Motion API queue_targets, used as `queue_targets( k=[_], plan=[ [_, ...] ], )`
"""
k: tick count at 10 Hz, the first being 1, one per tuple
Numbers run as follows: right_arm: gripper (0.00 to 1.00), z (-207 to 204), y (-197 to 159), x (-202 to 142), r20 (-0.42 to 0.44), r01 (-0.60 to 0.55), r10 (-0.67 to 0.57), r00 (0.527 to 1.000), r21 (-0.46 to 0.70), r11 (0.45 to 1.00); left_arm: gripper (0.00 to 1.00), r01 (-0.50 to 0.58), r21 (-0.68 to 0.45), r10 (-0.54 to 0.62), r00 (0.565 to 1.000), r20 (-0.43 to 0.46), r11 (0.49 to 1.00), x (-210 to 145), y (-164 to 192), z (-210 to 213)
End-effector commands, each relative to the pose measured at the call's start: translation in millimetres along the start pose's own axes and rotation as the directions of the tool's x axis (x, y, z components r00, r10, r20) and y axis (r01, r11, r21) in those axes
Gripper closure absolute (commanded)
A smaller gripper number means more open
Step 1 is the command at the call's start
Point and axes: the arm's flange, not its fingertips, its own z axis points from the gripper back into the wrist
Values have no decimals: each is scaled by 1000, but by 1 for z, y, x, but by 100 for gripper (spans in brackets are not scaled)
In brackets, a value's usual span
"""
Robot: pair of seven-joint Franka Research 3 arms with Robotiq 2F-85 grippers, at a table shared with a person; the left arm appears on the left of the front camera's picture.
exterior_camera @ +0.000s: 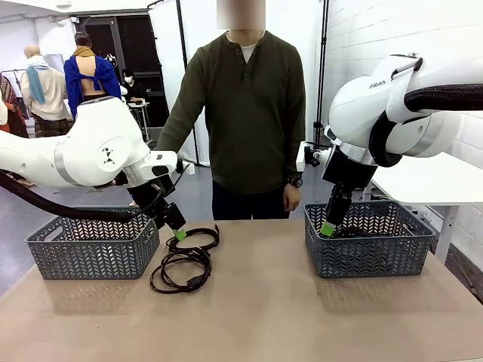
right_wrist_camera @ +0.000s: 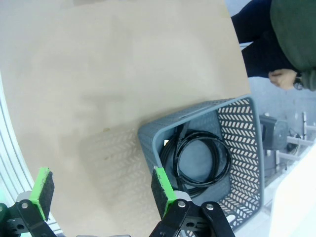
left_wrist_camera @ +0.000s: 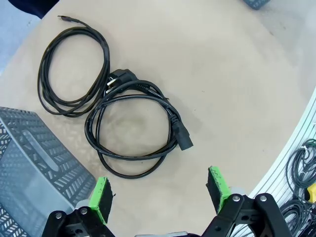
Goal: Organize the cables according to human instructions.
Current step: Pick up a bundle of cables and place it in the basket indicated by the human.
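1. Left pincer (left_wrist_camera: 160,190) is held spread, empty; two cables (left_wrist_camera: 172,116) are laid touching on the counter (left_wrist_camera: 222,74) just ahead.
2. Right pincer (right_wrist_camera: 103,190) is spread; one cable (right_wrist_camera: 178,158) is coiled in the basket (right_wrist_camera: 237,116) beside it.
3. Risk: both coils could be dragged if one is lifted.

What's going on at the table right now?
The open left gripper hangs over two coiled black power cords lying on the tan table beside the left grey lattice basket. The open right gripper is at the right grey basket, which already holds one coiled black cord. The person in the olive shirt stands across the table, one arm down, the other held out to the side.
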Motion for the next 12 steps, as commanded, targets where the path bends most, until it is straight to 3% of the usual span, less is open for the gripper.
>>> queue_targets(
  k=[1,6,12],
  plan=[
    [0,0,-1,1,-3,3,-3,1000,-4,1000,0,-41,5,41,999,-10,999,2,-4,-1],
    [0,0,-1,1,-3,3,-3,1000,-4,1000,0,-234,-11,232,967,-103,972,20,-25,-29],
    [0,0,-1,1,-3,3,-3,1000,-4,1000,0,-284,29,283,933,-224,958,59,-33,-82]
  ],
)
